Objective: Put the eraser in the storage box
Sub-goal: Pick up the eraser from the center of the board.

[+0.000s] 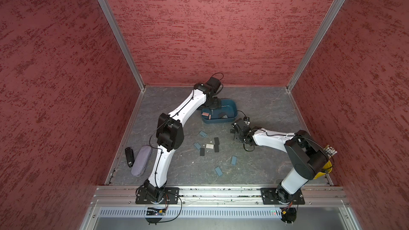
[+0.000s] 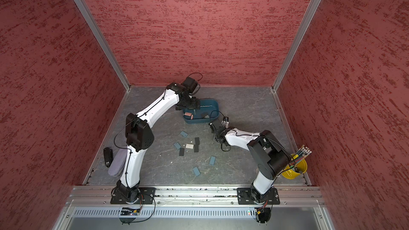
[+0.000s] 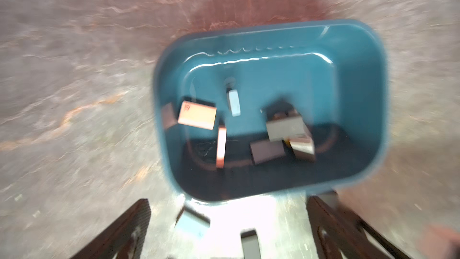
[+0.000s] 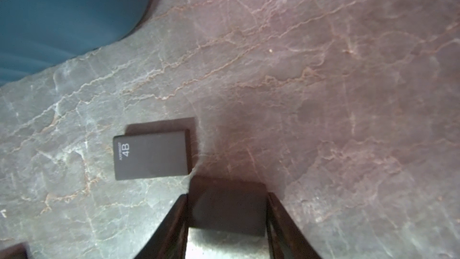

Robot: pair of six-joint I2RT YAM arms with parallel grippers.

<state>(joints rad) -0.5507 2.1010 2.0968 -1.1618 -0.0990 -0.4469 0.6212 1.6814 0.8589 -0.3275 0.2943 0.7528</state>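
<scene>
The storage box (image 1: 234, 107) (image 2: 215, 105) is a teal tub at the back middle of the table. My left gripper (image 1: 213, 105) (image 3: 229, 201) hangs open over the box's left end, its fingers wide apart and empty. Inside the box (image 3: 373, 46) lie several erasers, among them an orange one (image 3: 196, 115) and a pale blue one (image 3: 234, 103). My right gripper (image 1: 235, 134) (image 4: 227, 195) is low over the table just right of the box's front corner, closing on a black eraser (image 4: 227, 208). A second black eraser marked 4B (image 4: 151, 155) lies flat beside it.
Several loose erasers lie mid-table: blue ones (image 1: 202, 134) (image 1: 233, 160), a white one (image 1: 209, 146) and black ones (image 1: 216, 148). A black stapler (image 1: 128, 157) and a grey pencil case (image 1: 141, 160) sit at the left edge. A yellow pencil cup (image 2: 294, 169) stands behind my right arm.
</scene>
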